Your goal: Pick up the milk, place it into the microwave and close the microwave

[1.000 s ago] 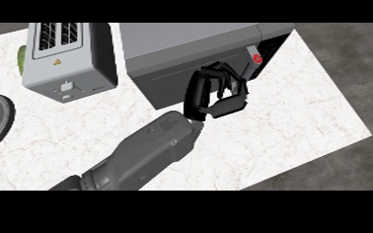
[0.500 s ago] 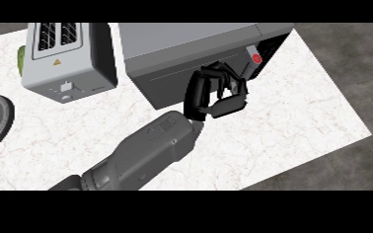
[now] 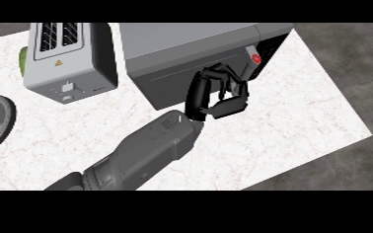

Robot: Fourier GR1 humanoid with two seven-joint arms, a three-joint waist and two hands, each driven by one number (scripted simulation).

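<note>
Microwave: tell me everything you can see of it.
The microwave is a grey metal-looking box with a lighter top and a dark door that looks shut. A black panel with a red button sits at its right end. It stands on the white marbled counter, beside the toaster. Curled fingers of the left hand touch the door.

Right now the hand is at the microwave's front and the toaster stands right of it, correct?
No: the head view shows the toaster left of the microwave. The hand is at the microwave's front, as you said.
</note>
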